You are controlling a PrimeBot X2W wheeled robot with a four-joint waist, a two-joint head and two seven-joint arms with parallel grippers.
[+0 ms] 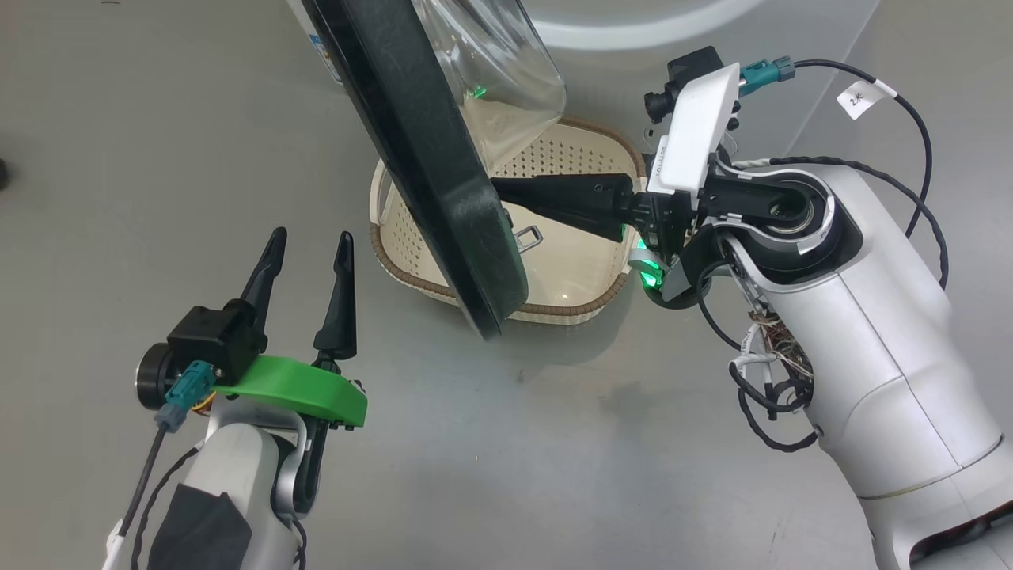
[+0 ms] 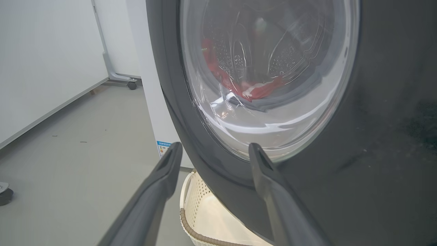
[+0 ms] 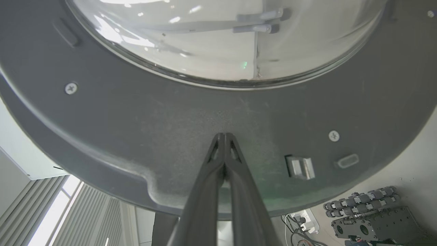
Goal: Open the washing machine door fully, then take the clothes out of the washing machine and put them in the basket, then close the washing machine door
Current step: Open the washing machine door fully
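right tool (image 1: 500, 190), clenched on nothing with its two fingers pressed together, lays its tip against the inner face of the washing machine door (image 1: 427, 158). shut like that it makes one stiff prod, which i judge suits pushing the door wider rather than gripping it. left tool (image 1: 310, 237) hangs released, fingers spread, apart from the door on its outer side above the floor (image 1: 514, 443), probably free for the reach into the drum.

the washing machine (image 2: 152, 112) stands behind. its door is swung part-way out, with the lower edge over the basket (image 1: 411, 281). the basket sits on the floor just before the machine, so the clothes would have a short way to go. by my reading the opening is not yet finished.

the head view gives the layout: the door's tilt and the basket under it. the left wrist view adds the clothes (image 2: 252, 90), red, lying in the drum and seen through the glass bowl. the right wrist view adds the contact itself: the tip is on the grey inner rim below the glass, with the metal latch (image 3: 299, 167) near it.
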